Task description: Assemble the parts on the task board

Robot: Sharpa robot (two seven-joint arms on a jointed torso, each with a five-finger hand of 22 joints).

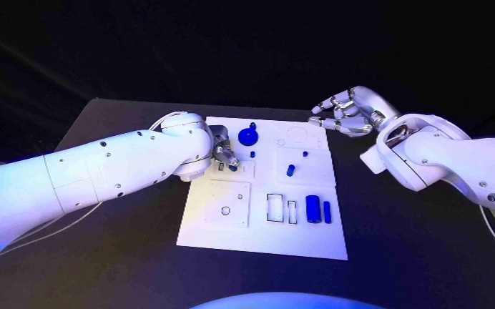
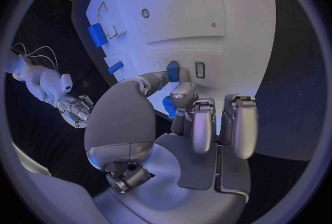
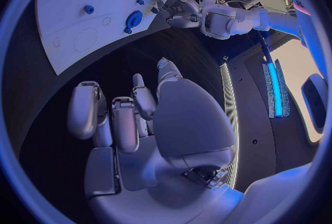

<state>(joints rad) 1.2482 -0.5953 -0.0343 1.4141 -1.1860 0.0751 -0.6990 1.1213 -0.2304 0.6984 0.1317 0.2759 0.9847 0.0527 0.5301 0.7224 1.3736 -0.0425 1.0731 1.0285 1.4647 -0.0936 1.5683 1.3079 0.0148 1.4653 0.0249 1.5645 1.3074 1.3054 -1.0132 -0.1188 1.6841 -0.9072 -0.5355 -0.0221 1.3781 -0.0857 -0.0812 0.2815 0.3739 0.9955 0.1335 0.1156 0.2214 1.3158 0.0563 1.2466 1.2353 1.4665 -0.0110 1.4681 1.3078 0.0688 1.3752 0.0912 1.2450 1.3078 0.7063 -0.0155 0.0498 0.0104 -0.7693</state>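
Right now I see the left hand (image 1: 222,150) lowered over the far-left part of the task board (image 1: 258,241), fingers curled downward. From the left wrist view, its thumb and a fingertip (image 2: 181,90) close around a small blue part (image 2: 173,71) that sits at a rectangular slot in the board; I read it as pinched, though whether it is fully seated I cannot tell. A 2nd bit of blue (image 2: 168,107) shows just behind those fingers, partly hidden.

Just beyond the left fingertips stands a round blue knob-like part (image 1: 249,136). Further out from them, toward the middle of the board, a small blue peg (image 1: 292,169) lies by itself, with a tiny blue dot (image 1: 305,154) near it. Well away from the left fingers, at the board's near-right area, 2 blue blocks (image 1: 312,209) lie side by side next to an empty rectangular outline (image 1: 275,207).

My right hand (image 1: 345,116) hovers off the far-right corner of the board, above the black table (image 1: 114,116). Its fingers are curled loosely inward with nothing between them, and the right wrist view confirms bare fingers (image 3: 86,116) over dark tabletop, apart from every part.
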